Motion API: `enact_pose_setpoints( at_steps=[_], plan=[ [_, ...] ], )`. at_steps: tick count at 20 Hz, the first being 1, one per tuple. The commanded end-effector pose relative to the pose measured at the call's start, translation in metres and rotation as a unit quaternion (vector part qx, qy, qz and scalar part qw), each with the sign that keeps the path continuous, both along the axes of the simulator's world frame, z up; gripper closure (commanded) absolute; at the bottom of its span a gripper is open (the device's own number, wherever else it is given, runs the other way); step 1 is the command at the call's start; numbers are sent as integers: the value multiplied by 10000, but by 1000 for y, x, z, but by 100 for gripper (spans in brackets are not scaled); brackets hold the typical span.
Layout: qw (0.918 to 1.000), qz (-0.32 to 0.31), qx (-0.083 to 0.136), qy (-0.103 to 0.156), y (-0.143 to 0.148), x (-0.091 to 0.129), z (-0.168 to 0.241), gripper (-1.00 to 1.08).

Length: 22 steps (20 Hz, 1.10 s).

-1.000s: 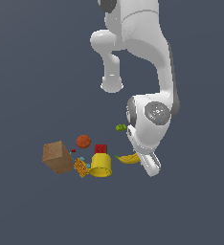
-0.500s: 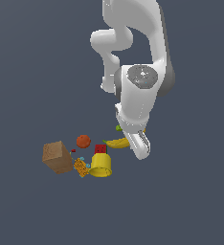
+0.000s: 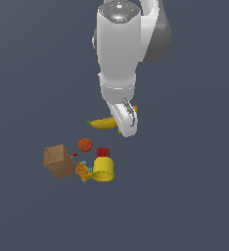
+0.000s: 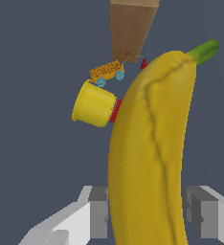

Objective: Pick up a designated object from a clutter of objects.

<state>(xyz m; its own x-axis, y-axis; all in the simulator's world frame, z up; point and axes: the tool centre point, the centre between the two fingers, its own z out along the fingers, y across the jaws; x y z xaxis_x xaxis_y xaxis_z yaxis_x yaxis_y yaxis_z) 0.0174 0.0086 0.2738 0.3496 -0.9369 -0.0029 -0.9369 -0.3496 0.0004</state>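
The fingers (image 4: 147, 215) clench the banana (image 4: 150, 153), which appears lifted clear of the bench (image 3: 194, 196), above the yellow cup (image 3: 103, 169) and wooden block (image 3: 59, 161). The pick looks essentially done; only holding it remains.

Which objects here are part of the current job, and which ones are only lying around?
Part of the job:
- banana, held between the fingers of the gripper

Only lying around:
- yellow cup
- wooden block
- orange-red ball
- red block
- orange patterned piece
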Motion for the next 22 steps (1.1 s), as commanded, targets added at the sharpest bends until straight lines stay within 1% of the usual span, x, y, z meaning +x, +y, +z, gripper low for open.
enact_pose_setpoints(
  at_steps=[1,7,12,17,22],
  plan=[
    [10000,1,2,-7,-15,-8,27,108],
    [10000,-1,-1,-6,-47,-24,83,108],
    [10000,-1,-6,-6,-66,-32,117,108],
    [10000,0,-10,-6,-77,-36,137,108],
    [10000,1,-12,-7,-81,-37,144,108]
  ],
)
